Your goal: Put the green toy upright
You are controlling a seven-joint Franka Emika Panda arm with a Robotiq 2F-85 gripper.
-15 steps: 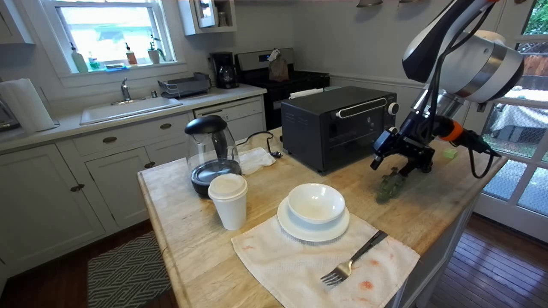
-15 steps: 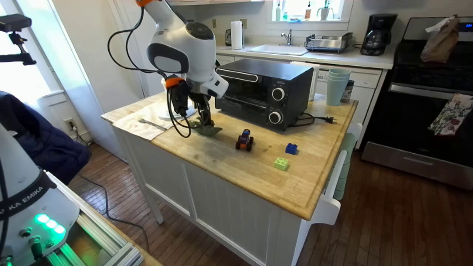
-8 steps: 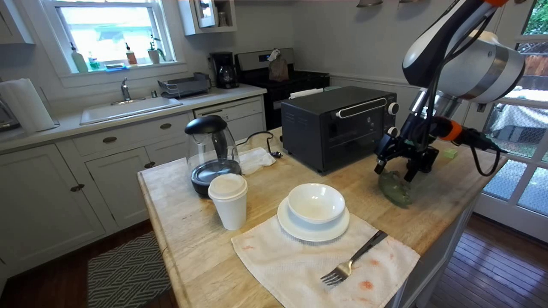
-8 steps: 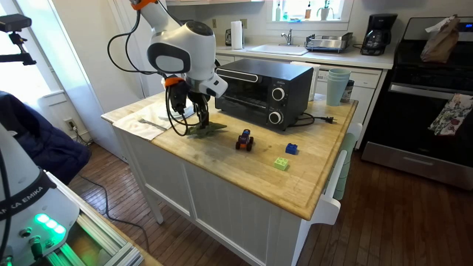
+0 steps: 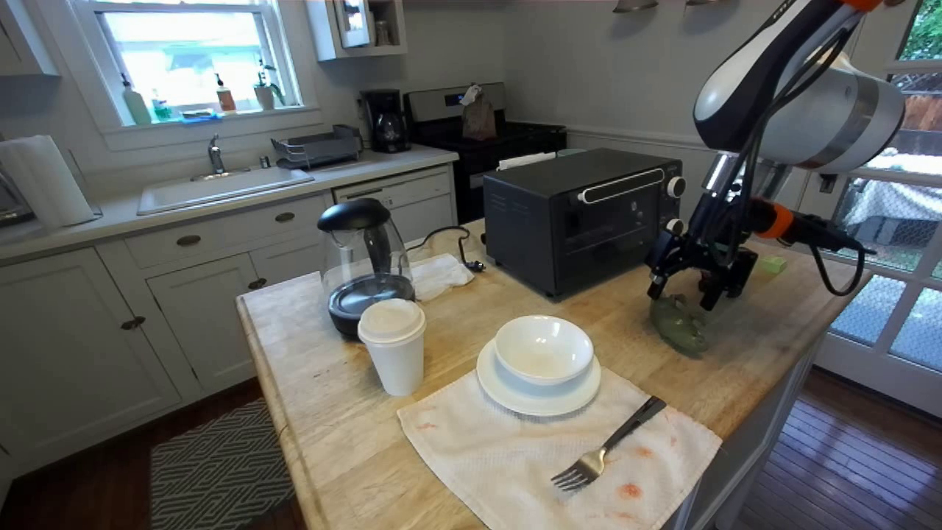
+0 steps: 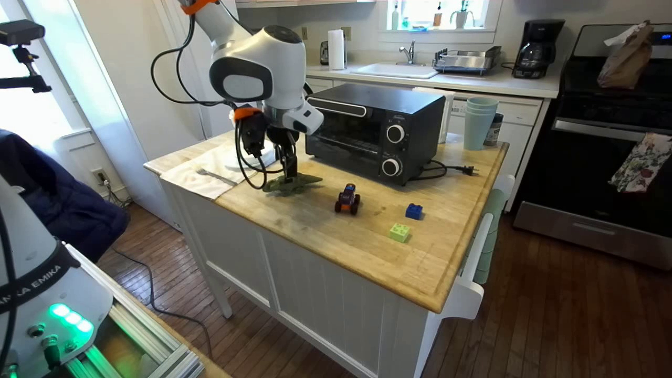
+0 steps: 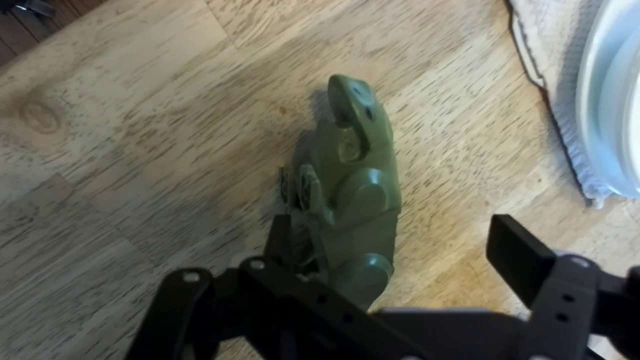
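The green toy (image 7: 367, 220) is a dark olive animal figure. In the wrist view it lies on its side on the wooden tabletop, head at the top, feet to the left. It also shows in both exterior views (image 5: 675, 329) (image 6: 302, 182). My gripper (image 7: 397, 245) is open just above it. The left finger is beside the feet and covers the toy's lower end; whether it touches is unclear. The right finger stands apart, over bare wood. The gripper is over the toy in both exterior views (image 5: 682, 296) (image 6: 287, 173).
A black toaster oven (image 5: 581, 221) stands behind the gripper. A white bowl (image 5: 543, 350) on a plate, a fork (image 5: 611, 445) and a cloth (image 5: 508, 471) lie nearby. A toy truck (image 6: 347, 199), blue block (image 6: 413, 211) and pale-green block (image 6: 399, 232) are on the tabletop.
The toy has turned: its lumpy underside faced an exterior view a second ago, and its smooth side shows there now. My gripper has shifted slightly.
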